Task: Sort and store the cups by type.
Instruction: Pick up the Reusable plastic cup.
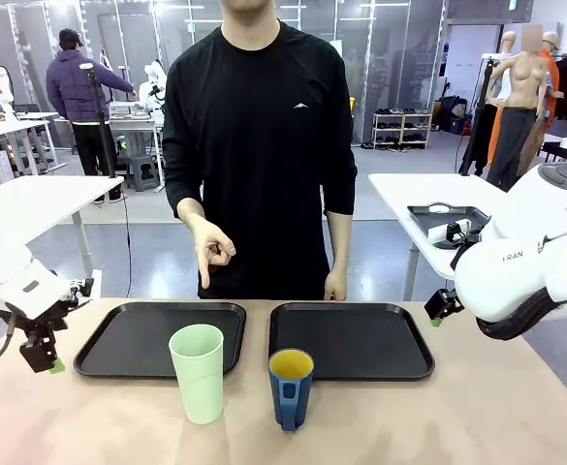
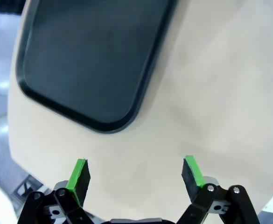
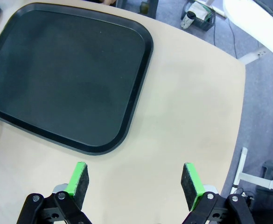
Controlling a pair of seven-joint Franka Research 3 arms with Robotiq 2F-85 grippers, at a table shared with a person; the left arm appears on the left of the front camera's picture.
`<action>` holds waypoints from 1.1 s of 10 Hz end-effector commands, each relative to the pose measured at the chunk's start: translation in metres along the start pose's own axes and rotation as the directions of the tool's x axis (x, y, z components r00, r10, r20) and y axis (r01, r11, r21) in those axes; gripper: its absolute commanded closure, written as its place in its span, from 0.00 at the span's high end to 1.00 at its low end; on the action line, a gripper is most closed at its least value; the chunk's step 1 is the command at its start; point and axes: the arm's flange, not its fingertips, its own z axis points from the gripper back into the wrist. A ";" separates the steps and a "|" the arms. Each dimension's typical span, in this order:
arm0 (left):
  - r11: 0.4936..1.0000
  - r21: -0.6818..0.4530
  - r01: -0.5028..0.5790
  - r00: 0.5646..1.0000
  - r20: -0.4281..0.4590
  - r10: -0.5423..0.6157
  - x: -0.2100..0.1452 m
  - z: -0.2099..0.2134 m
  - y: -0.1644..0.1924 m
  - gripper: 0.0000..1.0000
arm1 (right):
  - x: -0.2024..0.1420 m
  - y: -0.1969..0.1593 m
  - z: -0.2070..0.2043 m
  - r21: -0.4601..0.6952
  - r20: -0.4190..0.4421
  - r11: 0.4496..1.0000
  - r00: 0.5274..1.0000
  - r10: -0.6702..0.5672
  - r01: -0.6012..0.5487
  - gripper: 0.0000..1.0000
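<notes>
Tumbler (image 1: 197,373), mug (image 1: 291,389) upright before black trays (image 1: 118,345) (image 1: 361,341), contents unclear

The letters "FRAN" are printed in dark type on the white casing of the right arm (image 1: 516,276); further letters cannot be made out. No other text is legible.
</notes>
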 end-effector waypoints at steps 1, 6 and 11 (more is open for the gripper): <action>0.991 -0.113 0.073 0.997 0.027 -0.070 -0.009 0.009 -0.012 1.00 | -0.001 0.000 -0.001 0.002 -0.002 1.000 1.000 0.000 0.000 1.00; 0.939 -0.317 0.137 0.969 0.241 -0.060 0.022 -0.009 -0.020 1.00 | -0.001 0.000 -0.001 0.002 -0.002 1.000 1.000 0.000 0.000 1.00; 0.907 -0.365 0.211 0.833 0.552 0.028 0.026 -0.026 -0.025 1.00 | -0.001 0.000 -0.001 0.002 -0.002 1.000 1.000 0.000 0.000 1.00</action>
